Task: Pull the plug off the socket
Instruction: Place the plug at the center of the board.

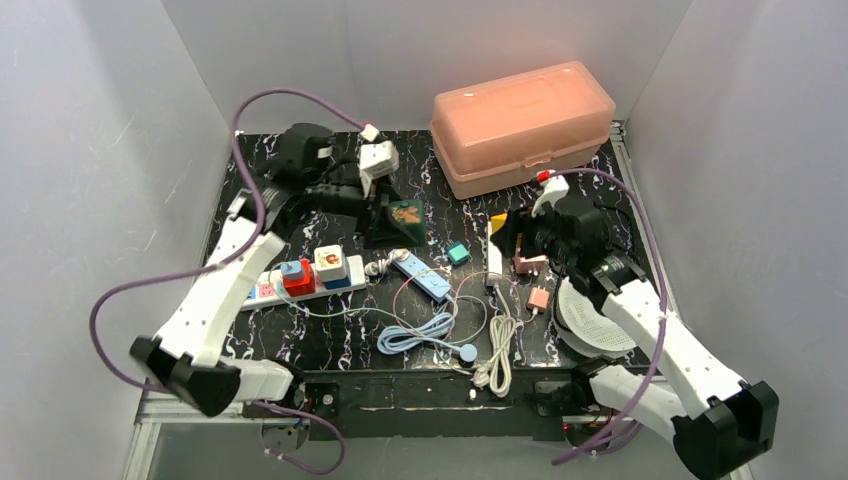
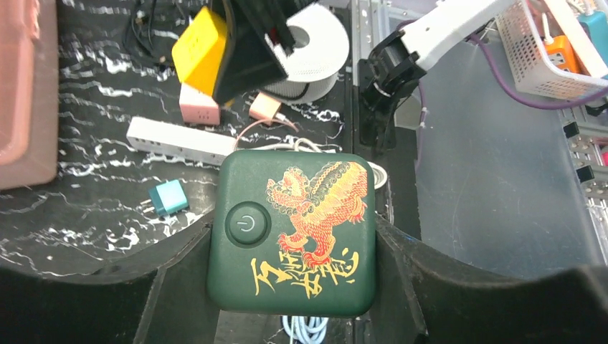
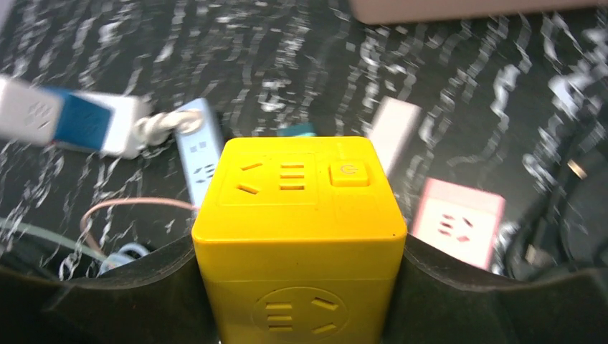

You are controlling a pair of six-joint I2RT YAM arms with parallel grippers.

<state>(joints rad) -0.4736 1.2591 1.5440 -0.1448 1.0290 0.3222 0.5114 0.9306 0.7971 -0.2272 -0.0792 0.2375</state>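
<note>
Glossy yellow plastic cube socket (image 3: 294, 179), sharp-edged with a square power button, sits clamped in the right pincer (image 3: 297, 247). A matte dark green rounded-square socket (image 2: 301, 193) printed with an orange lion is gripped by the left pincer (image 2: 292, 251). Left of that pincer, well apart, lies a white power strip (image 1: 262, 291) carrying a red plug (image 1: 297, 279) and a blue-based plug (image 1: 333, 270).

light: bright, even, diffuse, from overhead, white walls pale | shadows: soft, thin under pink box (image 1: 522, 125) | top view: table sharp, left arm blurred, no harsh glare | left wrist: crisp on green cube (image 2: 292, 233), slight sheen | right wrist: yellow cube (image 3: 297, 215) sharp, mat (image 3: 287, 64) behind smeared with blur
</note>
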